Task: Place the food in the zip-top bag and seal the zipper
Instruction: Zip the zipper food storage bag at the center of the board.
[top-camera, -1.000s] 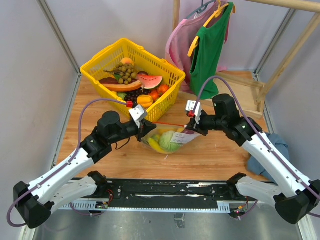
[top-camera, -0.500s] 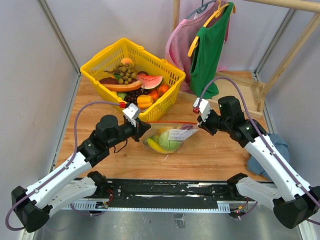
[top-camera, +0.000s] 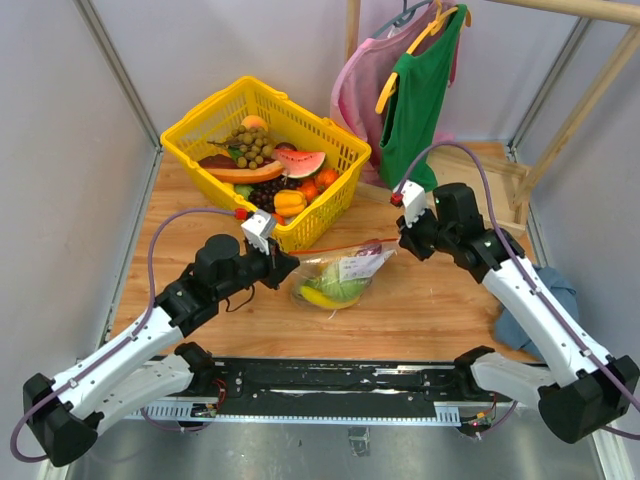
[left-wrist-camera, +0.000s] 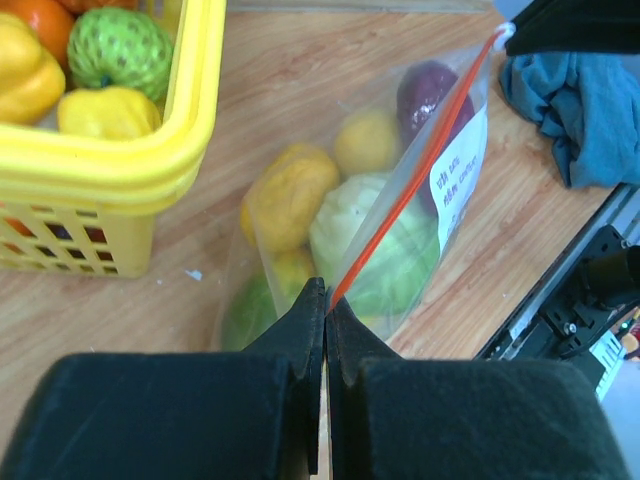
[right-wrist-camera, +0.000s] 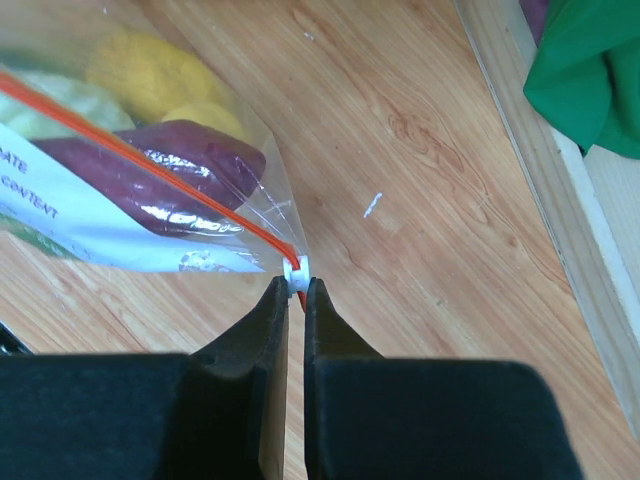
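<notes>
sealing the zipper (top-camera: 340, 247), mid-frame: ends pinched tight in left gripper (left-wrist-camera: 326, 305) and right gripper (right-wrist-camera: 296, 285); probably needing to be let go next.

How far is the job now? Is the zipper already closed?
Done: food, including a cabbage and a purple sweet potato, lies inside the zip-top bag. In hand: left hand and right hand each pinch one end of the zipper, stretched as one line. Left: confirming the seal; the pictures cannot settle it.
</notes>
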